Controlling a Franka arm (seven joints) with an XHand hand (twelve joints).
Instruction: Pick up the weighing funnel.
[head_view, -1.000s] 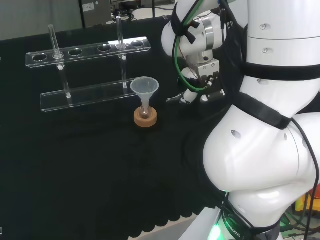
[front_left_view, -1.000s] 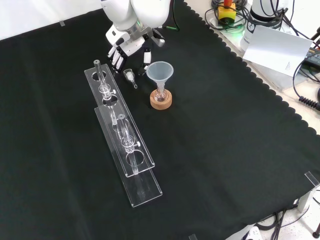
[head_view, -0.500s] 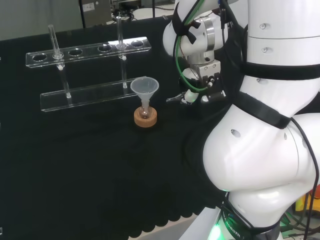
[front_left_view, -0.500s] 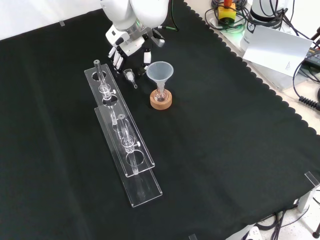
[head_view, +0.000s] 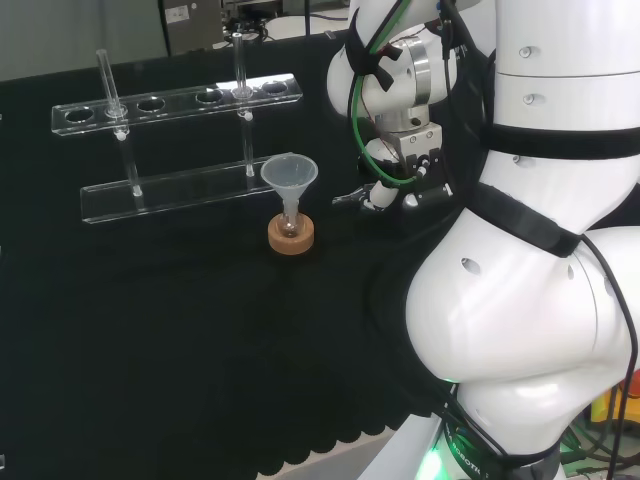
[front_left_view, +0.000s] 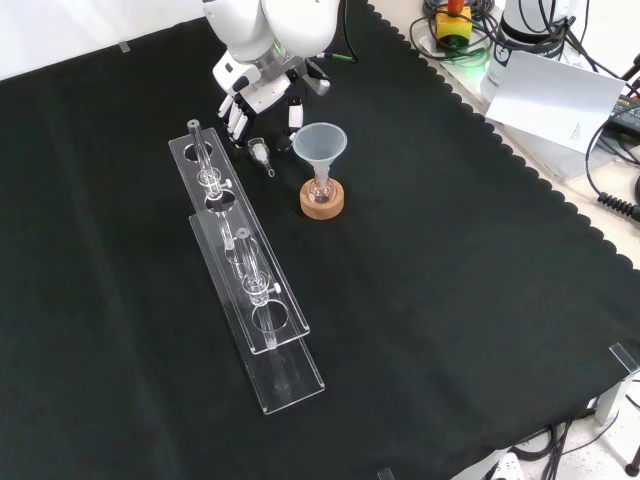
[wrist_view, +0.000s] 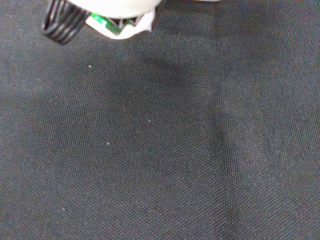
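The weighing funnel (front_left_view: 261, 153), a small clear scoop with a short stem, lies on the black cloth between the rack's far end and the big funnel in the front view. The hand (front_left_view: 256, 100) hangs just beyond it, fingers (front_left_view: 234, 120) pointing down at the cloth and the thumb (front_left_view: 294, 116) spread apart. It is open and holds nothing. The weighing funnel lies a little in front of the fingertips, apart from them. In the head view the hand (head_view: 388, 188) hangs low to the right of the big funnel. The wrist view looks at bare cloth.
The big funnel (front_left_view: 320, 147) stands in a small flask on a cork ring (front_left_view: 322, 201), close to the right of the weighing funnel in the front view. A clear two-tier rack (front_left_view: 245, 262) with glass tubes runs along its left. The arm's white links (head_view: 530, 250) stand at the head view's right.
The hand has stayed in the same spot in the head view. The weighing funnel and the other ware have stayed in place.
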